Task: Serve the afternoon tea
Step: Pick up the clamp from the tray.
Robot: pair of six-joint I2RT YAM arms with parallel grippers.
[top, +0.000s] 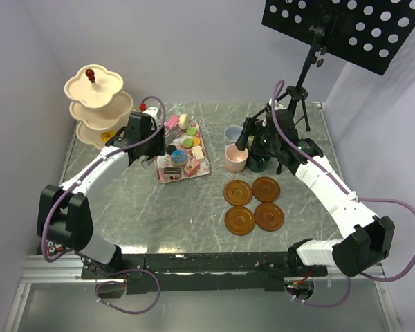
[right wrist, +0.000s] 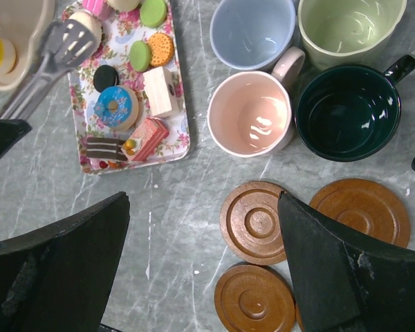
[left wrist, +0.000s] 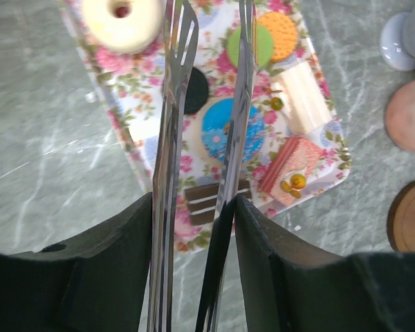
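My left gripper is half open around metal tongs and holds them low over the floral tray. The tong tips reach past a black macaron and a blue donut. Several toy cakes lie on the tray. My right gripper is open and empty near the mugs. Light blue, light green, pink and dark green mugs stand grouped behind the saucers. The cream three-tier stand is at the back left, with a yellow piece on its lowest tier.
A black tripod with a perforated board stands at the back right, close behind my right arm. White walls close in the table on the left and at the back. The saucers lie as a square group right of centre.
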